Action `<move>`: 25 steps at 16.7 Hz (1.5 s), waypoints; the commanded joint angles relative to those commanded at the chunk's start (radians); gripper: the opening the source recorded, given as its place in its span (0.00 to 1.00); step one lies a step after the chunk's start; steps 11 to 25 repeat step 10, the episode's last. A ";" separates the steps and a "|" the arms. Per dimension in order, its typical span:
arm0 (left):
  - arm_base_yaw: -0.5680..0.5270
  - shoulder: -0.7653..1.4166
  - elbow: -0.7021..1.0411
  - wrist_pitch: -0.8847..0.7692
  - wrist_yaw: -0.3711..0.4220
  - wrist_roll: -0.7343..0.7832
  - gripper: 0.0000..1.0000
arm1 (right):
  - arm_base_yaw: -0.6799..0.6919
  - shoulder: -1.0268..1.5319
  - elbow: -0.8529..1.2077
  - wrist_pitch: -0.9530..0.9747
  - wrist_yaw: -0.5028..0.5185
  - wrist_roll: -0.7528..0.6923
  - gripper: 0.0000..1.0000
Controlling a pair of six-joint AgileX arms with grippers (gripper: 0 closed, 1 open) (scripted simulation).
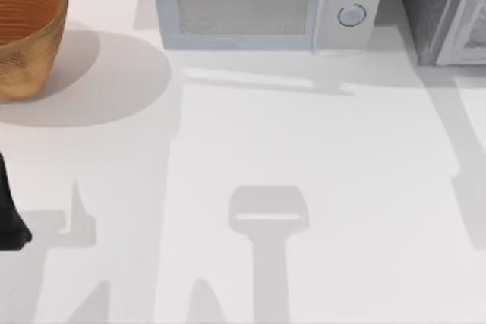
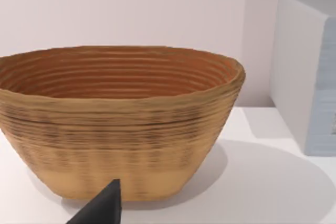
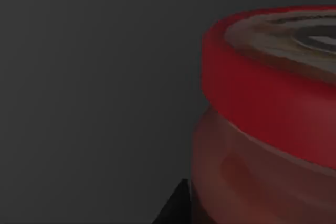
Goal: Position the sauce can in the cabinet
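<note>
**Sauce can close against the right wrist camera, in front of a dark grey surface**

Look first at your right wrist view: the sauce can (image 3: 262, 129) sits very close to the lens, its red rim and silver-grey top tilted across the frame, with a plain dark grey surface behind it. A black fingertip (image 3: 176, 208) of the right gripper lies just beside the can's lower wall, but you cannot tell from this whether the fingers are clamped on the can or standing apart.

From above, you see the cabinet (image 1: 429, 5) at the table's far right corner, dark grey and speckled, with a paler framed panel at its right. Just left of it stands the white microwave (image 1: 258, 1), two round knobs on its front. A woven basket (image 1: 26, 32) stands at the far left corner, well apart from both.

Your left arm (image 1: 9, 214) is parked at the left edge of the table (image 1: 319, 142), nearer than the basket. Its wrist view faces the basket (image 2: 121, 124) and a corner of the microwave (image 2: 304, 77), with one dark fingertip (image 2: 105, 208) showing; you cannot tell whether that gripper is open or closed.
</note>
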 joint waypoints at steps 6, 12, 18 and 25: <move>0.000 0.000 0.000 0.000 0.000 0.000 1.00 | 0.000 0.000 0.000 0.000 0.000 0.000 1.00; 0.000 0.000 0.000 0.000 0.000 0.000 1.00 | 0.000 0.000 0.000 0.000 0.000 0.000 1.00; 0.000 0.000 0.000 0.000 0.000 0.000 1.00 | 0.000 0.000 0.000 0.000 0.000 0.000 1.00; 0.000 0.000 0.000 0.000 0.000 0.000 1.00 | 0.000 0.000 0.000 0.000 0.000 0.000 1.00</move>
